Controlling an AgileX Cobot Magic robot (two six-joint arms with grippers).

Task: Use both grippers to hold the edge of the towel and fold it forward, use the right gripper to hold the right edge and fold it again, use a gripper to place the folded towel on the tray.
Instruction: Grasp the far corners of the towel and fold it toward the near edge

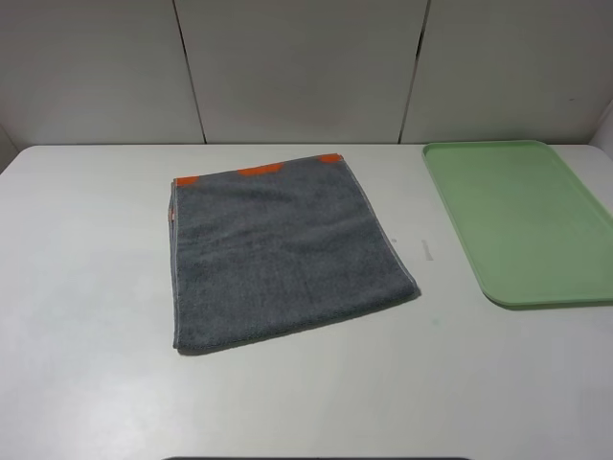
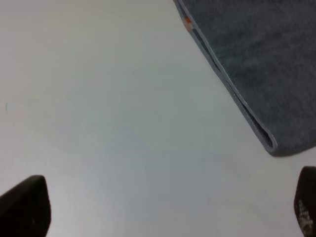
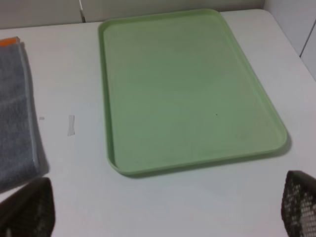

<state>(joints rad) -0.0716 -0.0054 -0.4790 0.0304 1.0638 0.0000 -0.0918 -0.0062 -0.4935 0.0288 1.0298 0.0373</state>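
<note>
Nearest in, the left hand point(image 2: 165, 207) and right hand point(image 3: 163, 207) both sit spread wide, gripping nothing. Mid-surface point(image 1: 86, 287) lies the grey towel point(image 1: 283, 254), apparently doubled already, with orange trim along its far edge. The second fold looks next: the right hand must take the towel's right edge. Far right, the green tray point(image 1: 517, 220) awaits.

Soft even light is washing the table point(image 1: 77, 316), casting faint shadows. Both wrist views are reading soft, fingertips point(image 2: 24, 207) blurring.
</note>
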